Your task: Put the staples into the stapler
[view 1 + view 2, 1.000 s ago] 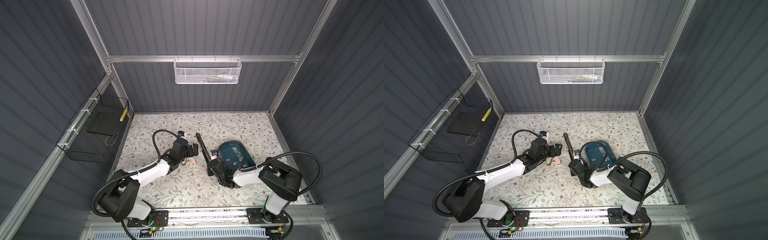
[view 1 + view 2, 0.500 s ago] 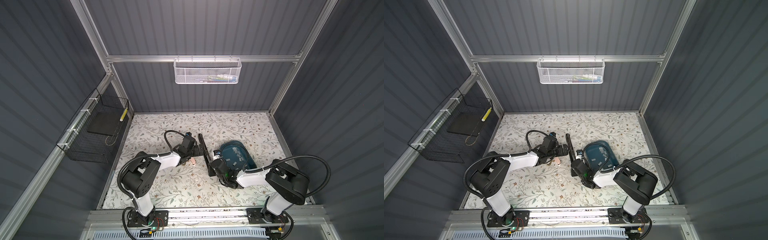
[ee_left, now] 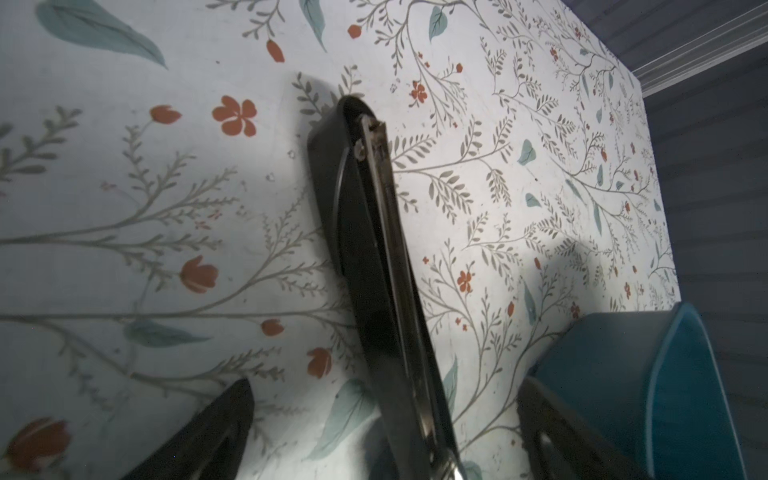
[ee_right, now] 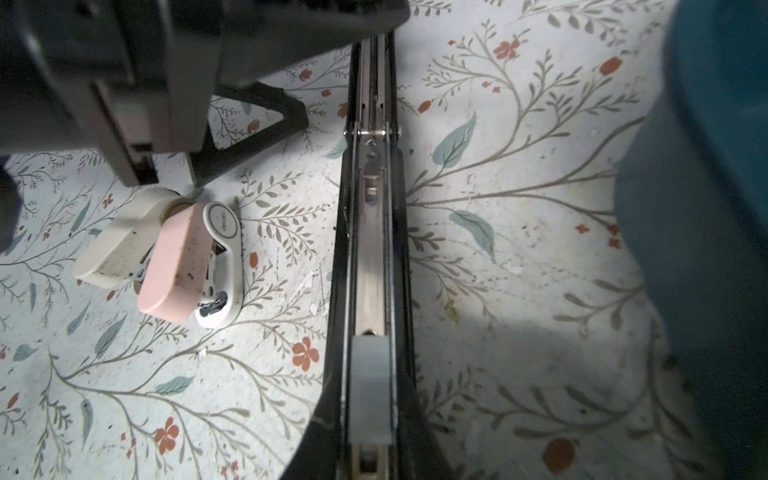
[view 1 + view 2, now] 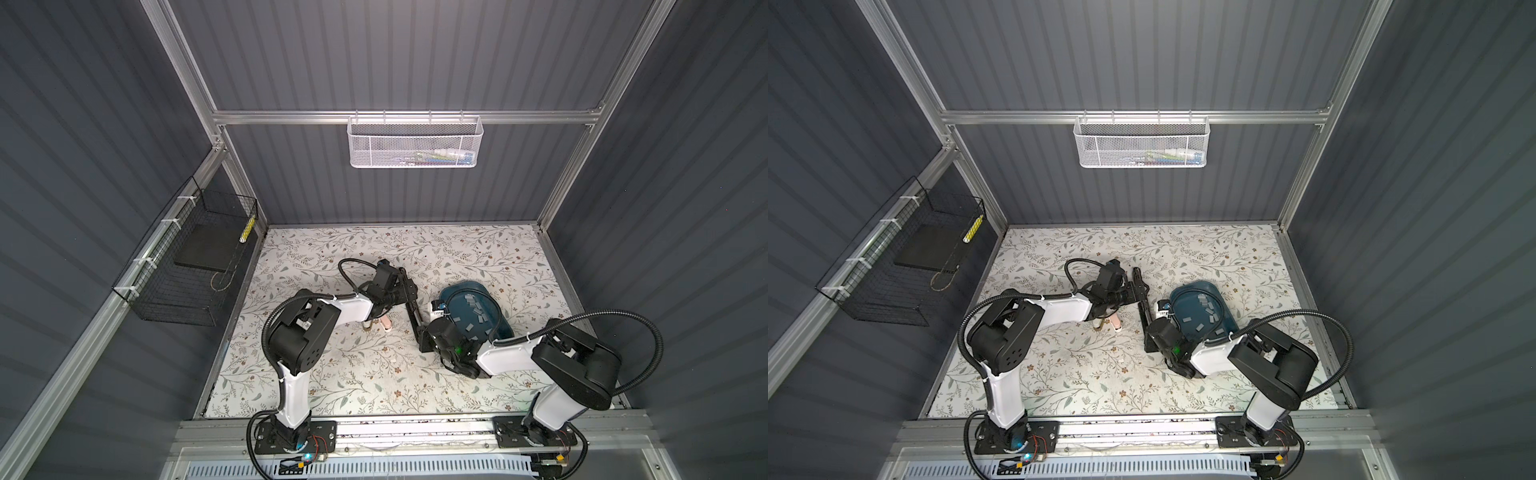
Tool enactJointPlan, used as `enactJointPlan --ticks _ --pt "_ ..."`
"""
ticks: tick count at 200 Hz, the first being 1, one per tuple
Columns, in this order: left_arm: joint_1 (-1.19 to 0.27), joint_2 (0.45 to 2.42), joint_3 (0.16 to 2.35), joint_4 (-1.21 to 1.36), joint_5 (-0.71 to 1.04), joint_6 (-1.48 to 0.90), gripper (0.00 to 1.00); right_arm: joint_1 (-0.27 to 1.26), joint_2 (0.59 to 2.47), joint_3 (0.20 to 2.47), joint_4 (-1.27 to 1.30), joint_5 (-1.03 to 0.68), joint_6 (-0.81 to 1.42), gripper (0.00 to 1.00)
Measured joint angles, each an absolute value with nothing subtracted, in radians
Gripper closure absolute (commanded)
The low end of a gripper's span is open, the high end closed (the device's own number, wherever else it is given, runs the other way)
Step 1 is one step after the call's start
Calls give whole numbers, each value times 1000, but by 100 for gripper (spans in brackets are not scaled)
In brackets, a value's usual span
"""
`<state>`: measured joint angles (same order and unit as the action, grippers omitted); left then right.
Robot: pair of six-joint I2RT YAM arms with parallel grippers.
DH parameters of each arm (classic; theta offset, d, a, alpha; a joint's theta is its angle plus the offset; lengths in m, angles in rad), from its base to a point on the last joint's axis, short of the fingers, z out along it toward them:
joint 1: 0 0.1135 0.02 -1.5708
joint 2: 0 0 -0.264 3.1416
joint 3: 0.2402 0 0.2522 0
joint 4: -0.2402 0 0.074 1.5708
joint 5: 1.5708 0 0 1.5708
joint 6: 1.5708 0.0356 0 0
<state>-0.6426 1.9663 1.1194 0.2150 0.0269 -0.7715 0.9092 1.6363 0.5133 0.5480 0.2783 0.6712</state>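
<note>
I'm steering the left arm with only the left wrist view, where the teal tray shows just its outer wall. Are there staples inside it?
Observer: Yes. In both top views the rounded teal plastic tray holds several loose small grey metal staple strips.
Operator: Any loaded yet?
Observer: In the right wrist view one grey strip lies in the metal channel of the long black stapler, which is opened flat.
Operator: And the right gripper?
Observer: The right gripper is shut at the stapler's near end. I cannot tell whether it pinches that strip.
</note>
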Motion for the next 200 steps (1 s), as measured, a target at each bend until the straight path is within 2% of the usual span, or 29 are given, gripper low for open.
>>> enactJointPlan --ticks 90,137,200 --pt "-596 2069 1236 259 109 -848 1 906 1645 490 615 229 668 92" --pt "-550 2118 1273 313 196 -860 9 911 1658 471 655 250 642 92" --pt "-535 2138 1290 311 232 -797 28 930 1700 464 735 302 605 93"
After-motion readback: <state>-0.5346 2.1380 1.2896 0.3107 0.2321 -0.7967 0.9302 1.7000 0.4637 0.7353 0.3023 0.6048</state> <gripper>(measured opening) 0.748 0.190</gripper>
